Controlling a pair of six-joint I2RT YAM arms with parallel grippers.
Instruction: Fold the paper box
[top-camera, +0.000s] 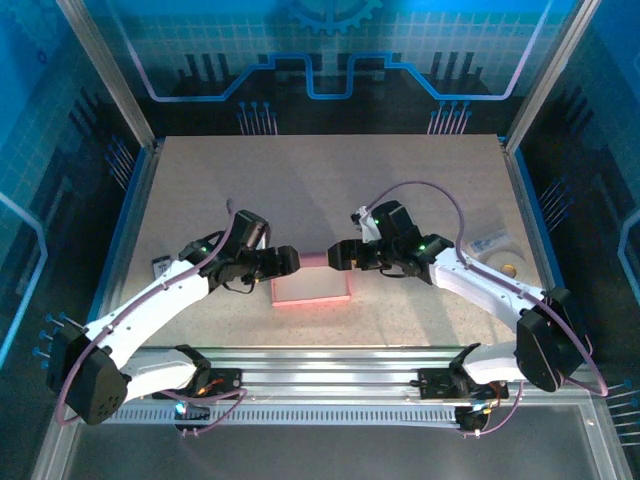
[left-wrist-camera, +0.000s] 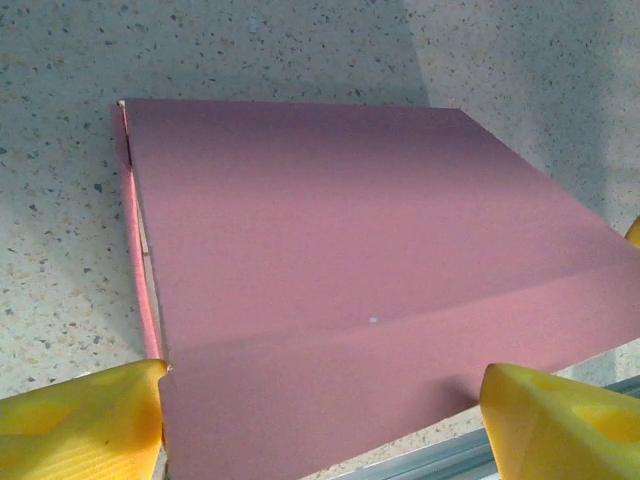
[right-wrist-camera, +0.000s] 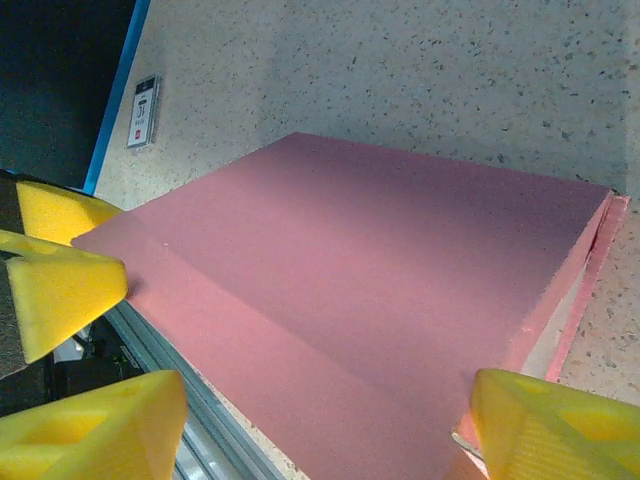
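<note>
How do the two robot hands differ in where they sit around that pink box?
The left tool meets the paper box at its far left corner; the right tool at its far right corner. The left arm stretches in low, the right arm bends higher. Both have yellow fingers spread wide astride the raised lid of the box.

Top view: the far edge of the paper box (top-camera: 311, 288) is partly hidden beneath the left hand (top-camera: 296, 259) and right hand (top-camera: 333, 256). Left wrist view: the box's near corners run behind the yellow fingers (left-wrist-camera: 85, 420); its right corner is cut off by the frame. The small label (right-wrist-camera: 143, 110) by the worktop's left edge is too small to read.
</note>
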